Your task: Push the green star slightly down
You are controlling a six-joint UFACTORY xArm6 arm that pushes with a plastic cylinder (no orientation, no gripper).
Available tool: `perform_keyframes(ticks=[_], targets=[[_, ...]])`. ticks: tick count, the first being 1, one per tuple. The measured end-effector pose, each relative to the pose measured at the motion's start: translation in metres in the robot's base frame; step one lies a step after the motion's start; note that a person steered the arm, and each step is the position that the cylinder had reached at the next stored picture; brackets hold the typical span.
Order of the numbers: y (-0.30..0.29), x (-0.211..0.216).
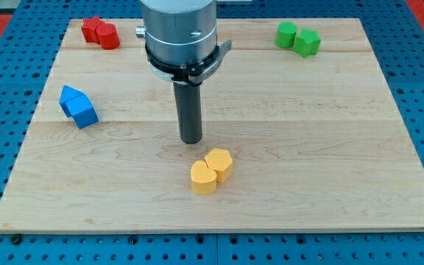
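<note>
My tip [191,140], a bare dark rod with no gripper to open or close, is resting mid-table [330,162], grasping nothing. The green star [308,42] is lying well away toward two o'clock, touching a green cylinder [286,34] at its ten o'clock. I judge I am needing to get above it, at its twelve o'clock. Blocks look matte; the table is pale wood.
</note>
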State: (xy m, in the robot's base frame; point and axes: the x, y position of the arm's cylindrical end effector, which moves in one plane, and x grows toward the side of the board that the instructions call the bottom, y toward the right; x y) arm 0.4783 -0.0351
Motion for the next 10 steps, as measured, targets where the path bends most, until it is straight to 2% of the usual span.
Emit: perform_keyframes(ticks=[10], targets=[[0.005,-0.018]])
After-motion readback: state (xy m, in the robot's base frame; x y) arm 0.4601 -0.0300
